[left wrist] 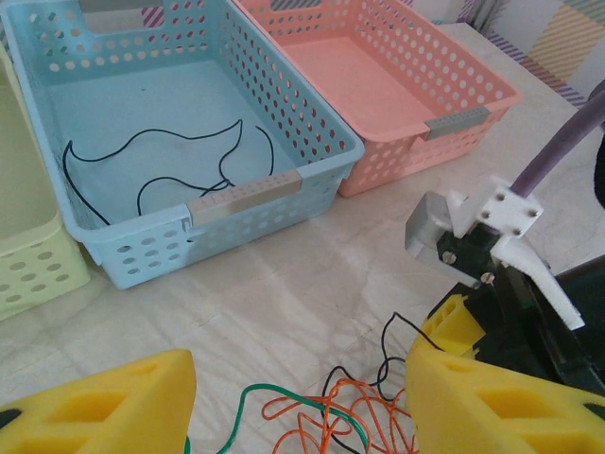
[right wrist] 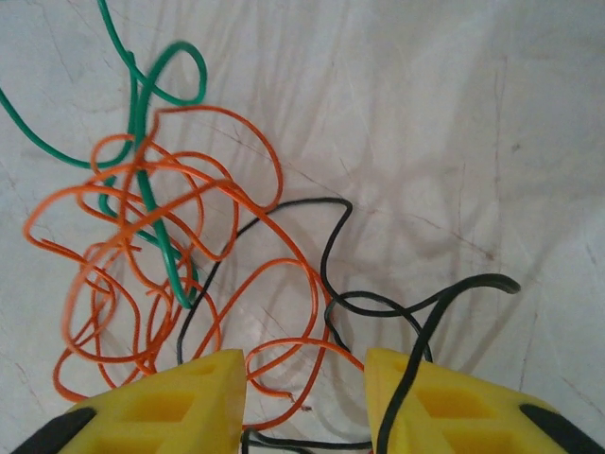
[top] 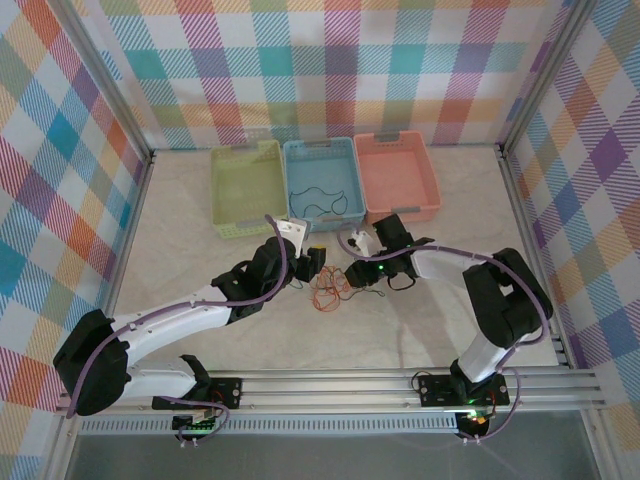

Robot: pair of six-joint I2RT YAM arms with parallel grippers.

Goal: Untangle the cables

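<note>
The cables lie in a loose tangle [top: 330,288] on the marble table between my two grippers. An orange cable [right wrist: 113,284] makes most of the loops, a green cable [right wrist: 151,203] threads through it, and a black cable [right wrist: 454,288] trails to the right. My right gripper [right wrist: 304,369] is open right over the tangle, with orange and black strands lying loose between its yellow fingers [right wrist: 170,407]. The black strand crosses the right finger. My left gripper [left wrist: 301,378] stands open above the tangle [left wrist: 335,396], green cable [left wrist: 278,389] at its left.
Three perforated baskets stand side by side at the back: yellow-green [top: 225,190], blue [top: 322,150] and pink [top: 396,175]. A black cable [left wrist: 189,137] lies in the blue basket [left wrist: 246,197]. The right gripper's body [left wrist: 482,246] is close beside my left fingers.
</note>
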